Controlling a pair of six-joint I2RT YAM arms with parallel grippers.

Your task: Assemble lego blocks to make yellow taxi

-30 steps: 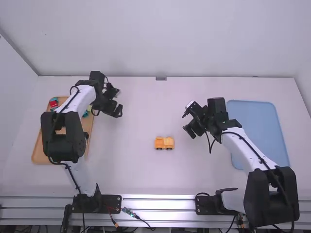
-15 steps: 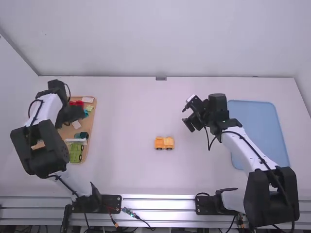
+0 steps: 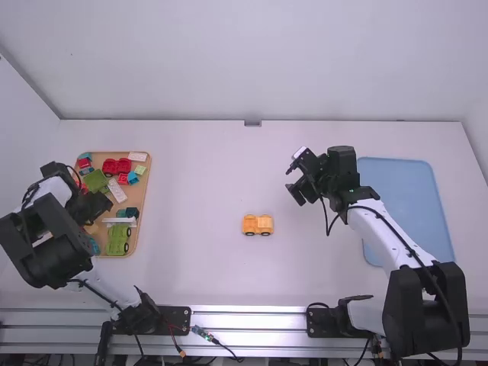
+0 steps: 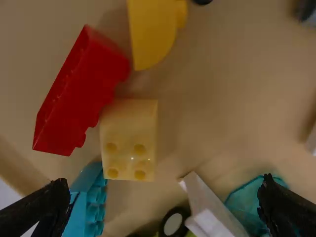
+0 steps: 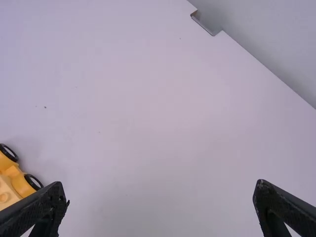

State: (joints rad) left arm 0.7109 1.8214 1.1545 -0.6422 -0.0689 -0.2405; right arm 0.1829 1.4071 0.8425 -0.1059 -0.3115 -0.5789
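Observation:
My left gripper [image 3: 91,210] hangs over the brown tray's left part. In the left wrist view the left gripper [image 4: 165,202] stands open above loose blocks, holding nothing. Among them lie a pale yellow block [image 4: 129,140] with studs and a yellow curved piece [image 4: 152,32]. On the mid table rests an orange-yellow car base [image 3: 258,225] with black wheels; part of that car base [image 5: 12,180] appears in the right wrist view. Beyond it to the right, my right gripper [image 3: 296,184] is above the table; the right wrist view has the right gripper [image 5: 160,197] open and unloaded.
The brown tray [image 3: 142,200] at the left holds several red, green, blue and white pieces. A red block [image 4: 79,91] and a light blue block [image 4: 89,202] lie beside the pale yellow one. A blue tray [image 3: 404,191] is at the right.
My left arm has swung left from the table beyond the tray to above the tray, then toward its near left part, uncovering more pieces. The right gripper has shifted only slightly. The car base has stayed put.

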